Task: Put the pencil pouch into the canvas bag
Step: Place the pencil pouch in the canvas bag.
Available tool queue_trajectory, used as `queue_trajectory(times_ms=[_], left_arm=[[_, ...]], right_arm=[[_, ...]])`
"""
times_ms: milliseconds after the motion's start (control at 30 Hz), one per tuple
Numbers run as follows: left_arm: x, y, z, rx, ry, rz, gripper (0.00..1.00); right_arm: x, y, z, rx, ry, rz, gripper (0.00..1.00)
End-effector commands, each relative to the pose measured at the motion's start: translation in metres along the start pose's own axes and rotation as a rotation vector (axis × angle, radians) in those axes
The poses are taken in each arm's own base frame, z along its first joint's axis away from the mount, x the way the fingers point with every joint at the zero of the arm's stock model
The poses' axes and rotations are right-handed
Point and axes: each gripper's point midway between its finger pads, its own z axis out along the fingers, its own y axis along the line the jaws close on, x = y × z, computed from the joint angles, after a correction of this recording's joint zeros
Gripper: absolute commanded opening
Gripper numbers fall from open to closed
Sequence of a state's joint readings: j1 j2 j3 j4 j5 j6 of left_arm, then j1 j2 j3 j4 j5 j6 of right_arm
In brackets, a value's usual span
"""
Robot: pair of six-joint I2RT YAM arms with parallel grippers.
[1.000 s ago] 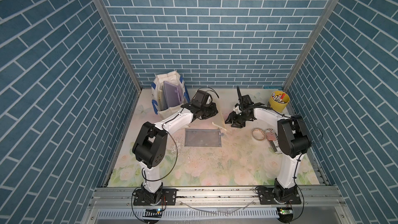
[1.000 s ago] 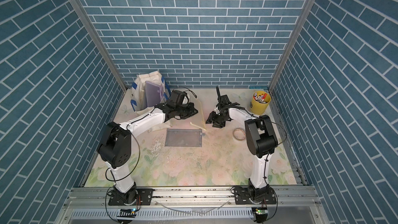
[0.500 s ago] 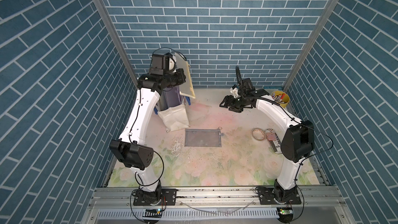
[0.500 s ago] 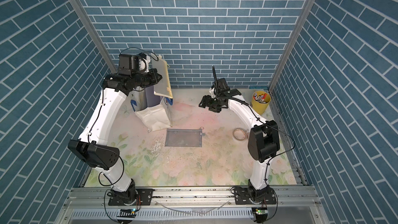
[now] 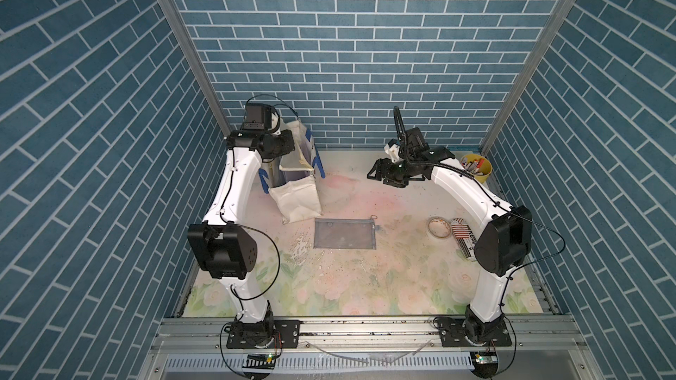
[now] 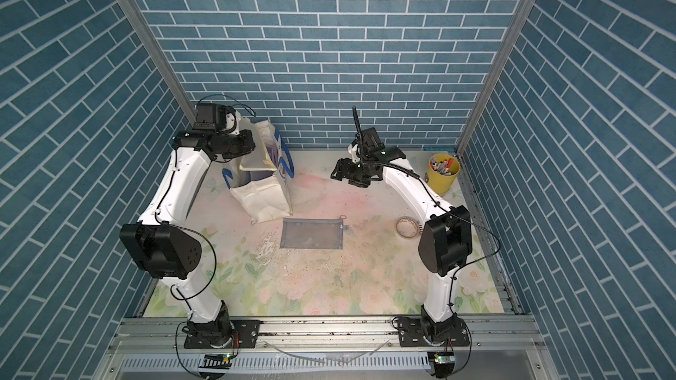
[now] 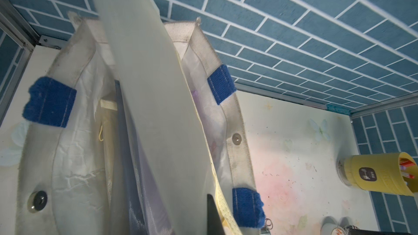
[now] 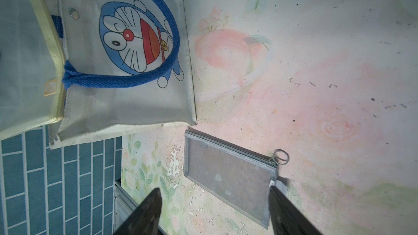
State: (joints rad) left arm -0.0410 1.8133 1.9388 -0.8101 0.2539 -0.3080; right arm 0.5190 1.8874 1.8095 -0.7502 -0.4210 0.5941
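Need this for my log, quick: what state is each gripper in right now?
Left gripper: shut on the cream pouch, at the mouth of the canvas bag.
Right gripper: open, holding nothing.

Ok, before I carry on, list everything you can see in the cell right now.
canvas bag: one, off-white with blue handles, standing back left.
cream pouch: one, cream with yellow edging, tilted in the bag's mouth.
other pouches: count unclear, blue-grey and lilac, inside the bag.
mesh pouch: one, grey, flat mid-table in front of the bag.
tape roll: one, pale, right of the mesh pouch.
striped item: one, dark and white, beside the tape roll.
bucket: one, yellow, back right, holding pens.
left end effector: shut on the cream pouch.
right end effector: open, empty, raised.
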Motion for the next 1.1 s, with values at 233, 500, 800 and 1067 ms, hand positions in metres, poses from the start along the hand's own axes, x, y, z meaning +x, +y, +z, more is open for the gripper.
queue_trajectory(times_ms=[233,500,800,1067], left_arm=[[0.008,0.036,0.037,-0.032,0.039,-0.002,0.0],[0.006,0.05,0.049,-0.052,0.078,0.035,0.0],[-0.002,0.06,0.059,-0.084,0.107,0.074,0.0],[0.016,0.058,0.069,-0.088,0.148,0.065,0.0]], right_arm=[[0.003,-0.004,0.004,0.026,0.017,0.014,0.74],[0.002,-0.004,0.007,0.025,0.018,0.017,0.73],[0.001,-0.004,0.008,0.025,0.015,0.017,0.74],[0.0,-0.002,0.007,0.022,0.013,0.013,0.74]])
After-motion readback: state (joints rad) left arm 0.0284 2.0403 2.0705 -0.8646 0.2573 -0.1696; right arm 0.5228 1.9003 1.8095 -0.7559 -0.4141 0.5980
